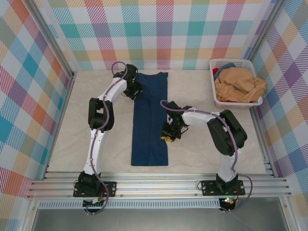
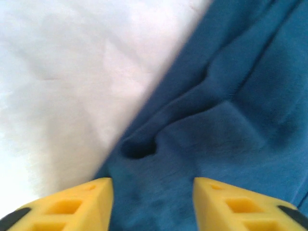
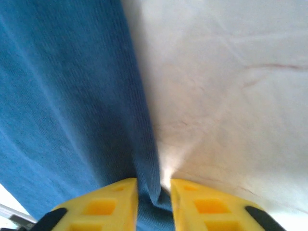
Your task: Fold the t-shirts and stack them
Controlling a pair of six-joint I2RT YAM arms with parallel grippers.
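Top external view: a navy t-shirt (image 1: 150, 125) lies folded into a long, narrow strip down the middle of a pale table (image 1: 72, 139), running from the far side toward the arms' bases. The left gripper (image 1: 133, 90) sits low at the strip's left edge, near its far end. The right gripper (image 1: 168, 135) sits low at the strip's right edge, nearer the bases than the left one. At the far right corner of the table stands a white slotted basket (image 1: 219, 63). A crumpled tan-orange t-shirt (image 1: 238, 84) is heaped inside it, with bits of blue and red cloth showing around the heap.

Left wrist view: two yellow fingers (image 2: 72, 207) stand wide apart with nothing between them. They hover over the spot where the blue cloth's rumpled edge meets the white table surface. The cloth shows soft creases and one small dark fold.

Right wrist view: the yellow fingers (image 3: 101, 207) are drawn close together. The folded edge of the blue cloth runs straight into the thin gap between them and lies loose there, though the very tips are out of frame. Blue cloth covers the left side and bare table the right.
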